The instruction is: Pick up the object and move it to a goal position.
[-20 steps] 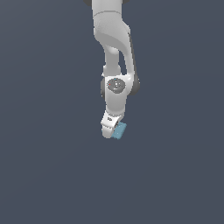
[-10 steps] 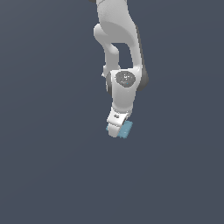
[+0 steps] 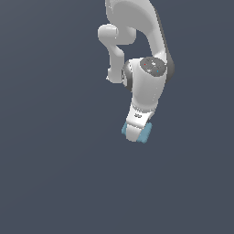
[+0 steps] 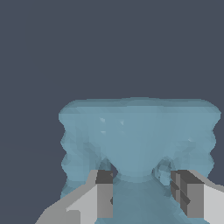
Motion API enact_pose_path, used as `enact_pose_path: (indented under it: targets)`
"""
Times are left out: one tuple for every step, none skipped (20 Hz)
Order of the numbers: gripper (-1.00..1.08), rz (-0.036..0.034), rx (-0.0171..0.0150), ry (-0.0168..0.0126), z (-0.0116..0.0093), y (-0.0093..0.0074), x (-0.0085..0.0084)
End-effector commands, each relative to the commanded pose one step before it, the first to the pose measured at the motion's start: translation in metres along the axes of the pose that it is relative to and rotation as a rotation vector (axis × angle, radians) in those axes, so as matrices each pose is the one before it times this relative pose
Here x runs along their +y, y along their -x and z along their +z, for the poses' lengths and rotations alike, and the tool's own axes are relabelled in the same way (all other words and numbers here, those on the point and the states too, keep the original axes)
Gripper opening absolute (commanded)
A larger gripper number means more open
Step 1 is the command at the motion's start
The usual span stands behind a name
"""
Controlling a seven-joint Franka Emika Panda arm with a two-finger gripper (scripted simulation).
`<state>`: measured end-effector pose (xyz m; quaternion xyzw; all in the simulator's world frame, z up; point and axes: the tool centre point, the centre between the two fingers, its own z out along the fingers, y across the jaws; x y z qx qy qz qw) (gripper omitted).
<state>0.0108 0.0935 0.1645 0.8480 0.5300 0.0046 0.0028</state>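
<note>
The light-blue blocky object (image 3: pixel 145 134), wavy-edged with a rounded hollow, sits between the hand's (image 3: pixel 133 137) fingers.

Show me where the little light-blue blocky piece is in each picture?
Exterior view: the small light-blue blocky piece peeks out on both sides of the white gripper, at the arm's lowest end, a bit right of centre.
Wrist view: the light-blue piece fills the middle and lower part, wide and bumpy-edged.
Shared landmark: the gripper; its two fingers sit against the piece in both views.
</note>
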Motion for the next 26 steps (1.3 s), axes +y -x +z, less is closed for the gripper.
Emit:
enact_pose_path:
  targets:
    - [-1.0,0.00125,-0.00179,-0.00402,-0.01324,-0.0106,0.00072]
    - [-1.0,0.00015,-0.00043,-0.00099,-0.00413,-0.0035,0.00038]
    - [-1.0,0.00013,-0.00034,-0.00076,-0.00377,-0.00315,0.00034]
    - [-1.0,0.00013,-0.00035,-0.00076,-0.00327,-0.0028,0.00035]
    - [-1.0,0.00011,-0.0003,-0.00061,-0.00287,-0.00245,0.00032]
    - [-1.0,0.00012,-0.00031,-0.00061,-0.00239,-0.00211,0.00032]
    - [-1.0,0.00009,-0.00022,-0.00043,-0.00205,-0.00177,0.00026]
    - [-1.0,0.00009,-0.00023,-0.00042,-0.00158,-0.00143,0.00024]
    - [-1.0,0.0,0.0,0.0,-0.00145,-0.0011,0.0001]
    - [-1.0,0.00009,-0.00023,-0.00042,-0.00071,-0.00078,0.0002]
    - [-1.0,0.0,0.0,0.0,-0.00061,-0.00046,0.00005]
    - [-1.0,0.0,0.0,0.0,-0.0002,-0.00015,0.00002]
    - [-1.0,-0.00062,0.00038,0.00043,0.00104,0.00061,-0.00024]
    - [-1.0,0.0,0.0,0.0,-0.00031,-0.00011,0.00002]
    - [-1.0,0.0,0.0,0.0,-0.00093,-0.00033,0.00005]
    - [-1.0,0.0,0.0,0.0,-0.00156,-0.00055,0.00008]
    - [-1.0,0.0,0.0,0.0,-0.00218,-0.00076,0.0001]
    - [-1.0,0.0,0.0,0.0,-0.00281,-0.00097,0.00011]
    - [-1.0,0.0,0.0,0.0,-0.00345,-0.00118,0.00011]
    - [-1.0,0.0,0.0,0.0,-0.00393,-0.00132,0.0001]
    - [-1.0,0.0,0.0,0.0,-0.00347,-0.00115,0.00006]
    - [-1.0,0.0,0.0,0.0,-0.00284,-0.00093,0.00003]
    - [-1.0,0.0,0.0,0.0,-0.00222,-0.00072,0.00001]
    - [-1.0,0.0,0.0,0.0,-0.00159,-0.00051,0.0]
    - [-1.0,-0.00029,0.00032,-0.00024,-0.00095,-0.00038,-0.00006]
    - [-1.0,0.0,0.0,0.0,-0.00032,-0.0001,0.0]
